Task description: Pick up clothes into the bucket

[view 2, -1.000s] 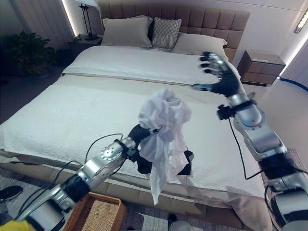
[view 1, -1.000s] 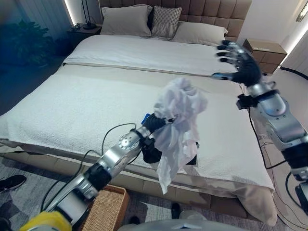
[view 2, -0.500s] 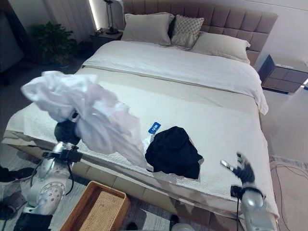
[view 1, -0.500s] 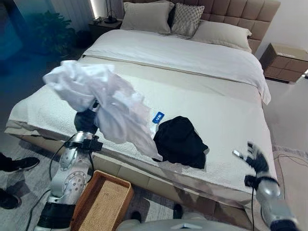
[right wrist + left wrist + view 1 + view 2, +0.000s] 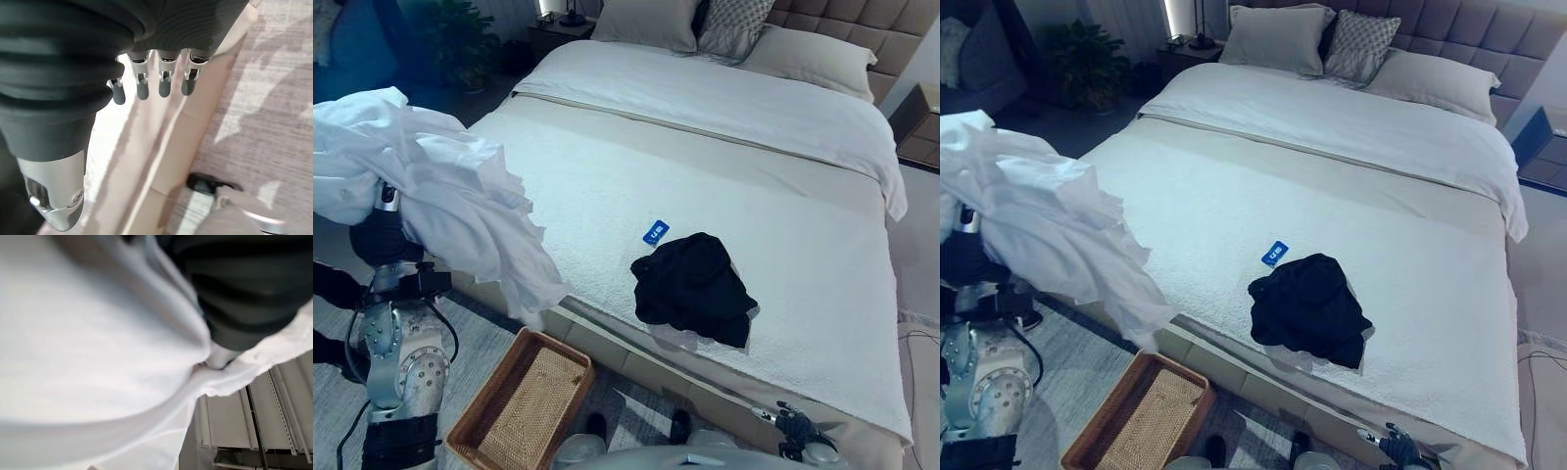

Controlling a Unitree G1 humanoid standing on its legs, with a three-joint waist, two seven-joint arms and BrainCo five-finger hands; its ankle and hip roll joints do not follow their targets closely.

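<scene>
White garment [image 5: 431, 196] swung farther left, left hand [image 5: 382, 235] clenching it, right hand [image 5: 151, 83] lowered, fingers relaxed

We see the bed [image 5: 607, 186] under a pale textured blanket, pillows [image 5: 1283, 37] at the headboard. A crumpled black garment [image 5: 693, 287] lies near the foot edge, a small blue tag [image 5: 654, 232] just beside it. On the floor [image 5: 480, 333], a wicker basket [image 5: 524, 406] sits against the bed's foot.
</scene>
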